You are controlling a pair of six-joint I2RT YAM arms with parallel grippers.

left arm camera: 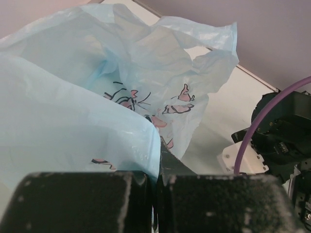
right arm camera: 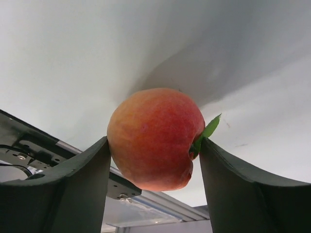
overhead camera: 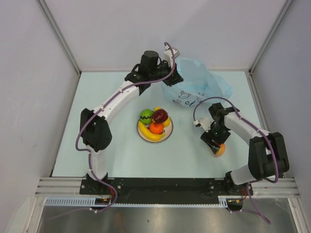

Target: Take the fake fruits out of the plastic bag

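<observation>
A: Your left pincer [left arm camera: 155, 182]?
B: Closed, pinching the plastic bag [left arm camera: 73, 121] film.
A: Your right pincer [overhead camera: 217, 144]?
B: Clamped on the peach-coloured fruit [right arm camera: 155, 138], right of the plate [overhead camera: 168, 133] holding several other fruits [overhead camera: 156, 127].

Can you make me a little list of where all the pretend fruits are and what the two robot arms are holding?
On the plate: green fruit, dark red apple, orange, banana, more yellow fruit behind the apple
Peach-coloured fruit: between the fingers of the right gripper, to the right of the plate
Plastic bag: crumpled at the far side of the table
Left gripper: shut, pinching the plastic bag's film
Right gripper: shut on the peach-coloured fruit
Fruits showing inside the bag: none visible
</observation>
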